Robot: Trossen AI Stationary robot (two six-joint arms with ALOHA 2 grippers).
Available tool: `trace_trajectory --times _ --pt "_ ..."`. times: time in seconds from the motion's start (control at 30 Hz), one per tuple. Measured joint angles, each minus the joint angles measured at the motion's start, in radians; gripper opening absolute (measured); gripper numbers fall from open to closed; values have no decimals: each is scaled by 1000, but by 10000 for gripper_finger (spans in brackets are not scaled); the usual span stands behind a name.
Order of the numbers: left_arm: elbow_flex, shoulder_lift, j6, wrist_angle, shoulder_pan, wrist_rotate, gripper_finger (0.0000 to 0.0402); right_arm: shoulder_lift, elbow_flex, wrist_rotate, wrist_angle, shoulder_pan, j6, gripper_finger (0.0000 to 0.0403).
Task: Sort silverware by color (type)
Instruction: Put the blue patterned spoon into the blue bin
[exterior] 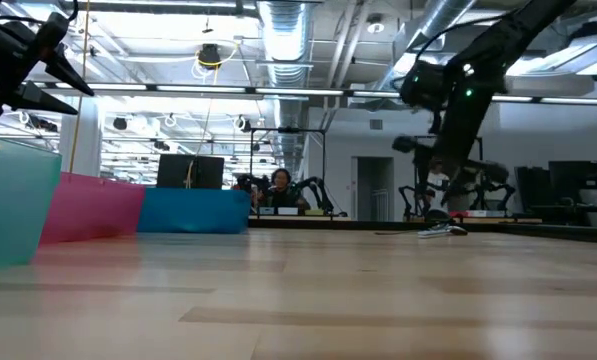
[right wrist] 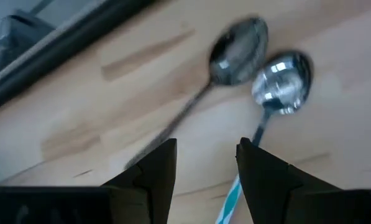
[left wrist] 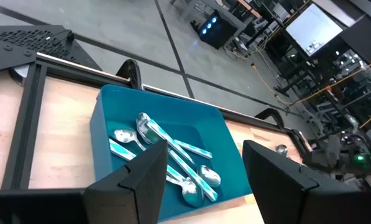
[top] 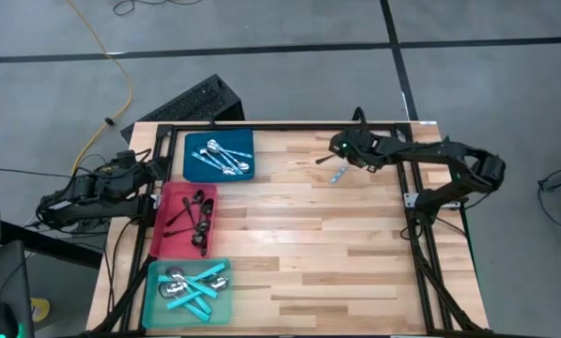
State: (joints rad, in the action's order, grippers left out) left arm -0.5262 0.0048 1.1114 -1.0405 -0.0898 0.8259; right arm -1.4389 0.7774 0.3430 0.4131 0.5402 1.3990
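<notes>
Three trays (top: 187, 208) are lying in a row along the surface's (top: 318, 244) left edge, each holding spoons (top: 222, 158). Two spoons (top: 333, 167) are lying near the far right, beneath the right gripper (top: 340, 150).

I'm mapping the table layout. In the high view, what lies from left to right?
Left gripper, open → column of flat trays: teal, red, blue → bare wooden tabletop → black spoon → turquoise-handled silver spoon → right gripper, open.
</notes>
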Motion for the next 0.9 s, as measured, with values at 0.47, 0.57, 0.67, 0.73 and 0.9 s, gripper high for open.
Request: trace_trajectory --times 0.47,0.57,0.67,0.73,0.9 --pt "0 0 -8 -3 0 3 195 -107 -1 36 -16 -49 182 189" --pt "0 0 -8 -3 0 9 195 -85 -1 63 38 -49 194 189" --pt "0 0 -8 -3 0 9 195 -85 -1 70 94 -47 205 189" --pt "0 0 -8 -3 0 9 195 -89 -1 71 118 -46 216 189" --pt "0 0 -8 -3 0 9 195 -125 -1 70 83 -40 224 189"
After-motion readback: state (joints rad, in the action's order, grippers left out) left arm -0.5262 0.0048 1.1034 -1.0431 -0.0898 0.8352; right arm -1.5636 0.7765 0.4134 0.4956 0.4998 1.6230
